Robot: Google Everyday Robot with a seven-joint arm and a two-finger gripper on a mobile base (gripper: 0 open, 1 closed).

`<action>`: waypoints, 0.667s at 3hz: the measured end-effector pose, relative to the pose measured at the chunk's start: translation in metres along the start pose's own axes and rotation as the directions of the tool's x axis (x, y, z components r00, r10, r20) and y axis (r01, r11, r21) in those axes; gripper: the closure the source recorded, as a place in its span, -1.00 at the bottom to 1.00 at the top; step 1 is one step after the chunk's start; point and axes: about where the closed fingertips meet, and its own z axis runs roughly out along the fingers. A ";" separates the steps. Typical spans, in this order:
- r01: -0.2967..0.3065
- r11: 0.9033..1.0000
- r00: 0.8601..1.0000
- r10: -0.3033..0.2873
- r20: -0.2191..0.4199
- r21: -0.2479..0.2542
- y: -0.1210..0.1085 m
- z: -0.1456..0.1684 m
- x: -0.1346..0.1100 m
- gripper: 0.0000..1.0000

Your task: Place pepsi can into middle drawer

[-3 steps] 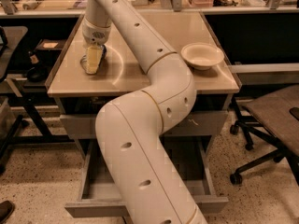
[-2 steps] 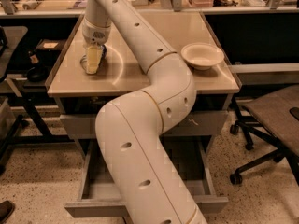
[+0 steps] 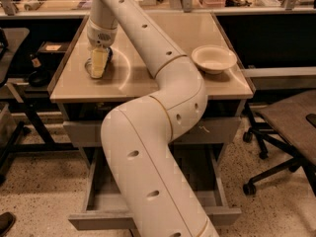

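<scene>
The gripper [image 3: 98, 64] is down on the tabletop [image 3: 74, 85], close to its left edge, tilted somewhat off straight down. It is slightly open and opening; whether it has hold of anything, I cannot tell. The pepsi can [image 3: 109, 55] is right at the gripper and almost wholly hidden by it, with only a dark blue sliver showing at its side. The white arm [image 3: 148, 147] runs up across the cabinet front to the tabletop. Below, the middle drawer [image 3: 224, 215] is pulled out, its grey tray partly covered by the arm. Above it a drawer front [image 3: 219, 130] with pale scuffs is closed. A cream bowl [image 3: 214, 58] sits near the tabletop's right edge, well apart from the gripper
</scene>
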 end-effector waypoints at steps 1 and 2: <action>0.000 1.000 1.000 0.000 0.000 0.000 0.000 0.000 0.000 0.18; 0.000 1.000 1.000 0.000 0.000 0.000 0.000 0.000 0.000 -0.30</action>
